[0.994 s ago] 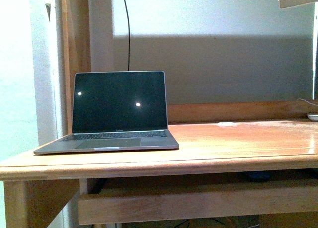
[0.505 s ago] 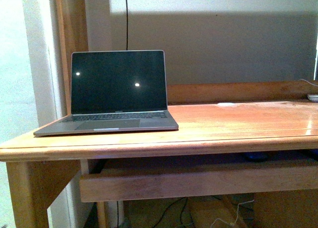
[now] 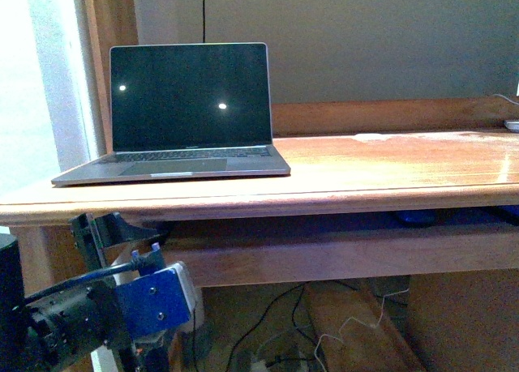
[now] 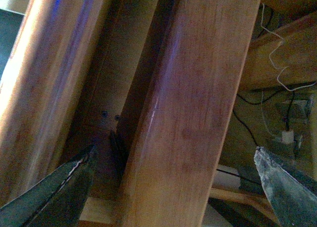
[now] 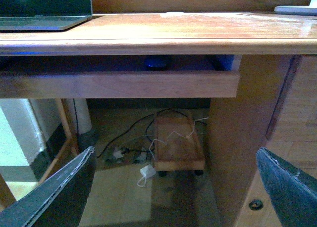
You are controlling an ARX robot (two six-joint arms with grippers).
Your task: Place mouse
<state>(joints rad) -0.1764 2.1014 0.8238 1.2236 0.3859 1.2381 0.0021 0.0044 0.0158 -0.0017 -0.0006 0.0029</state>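
Note:
The mouse [image 5: 156, 64] is a small dark rounded dome on the pull-out shelf under the desktop; it also shows in the front view [image 3: 417, 218], tinted blue in the shade. My left gripper [image 4: 174, 152] is open and empty, close under the desk's front rail [image 4: 183, 113]. In the front view my left gripper [image 3: 109, 228] is at the lower left, just below the desk edge. My right gripper [image 5: 175, 152] is open and empty, well back from the desk and lower than the shelf. It does not show in the front view.
An open laptop [image 3: 188, 113] with a dark screen stands on the left of the wooden desk [image 3: 389, 173]. A white thing [image 3: 512, 125] lies at the desk's far right. Under the desk are cables and a low wheeled wooden board [image 5: 177, 140]. A desk side panel [image 5: 247, 133] stands on the right.
The front view has sunk: the desk and laptop stand higher in the picture and the space under the desk shows. My left arm has come into view at the lower left.

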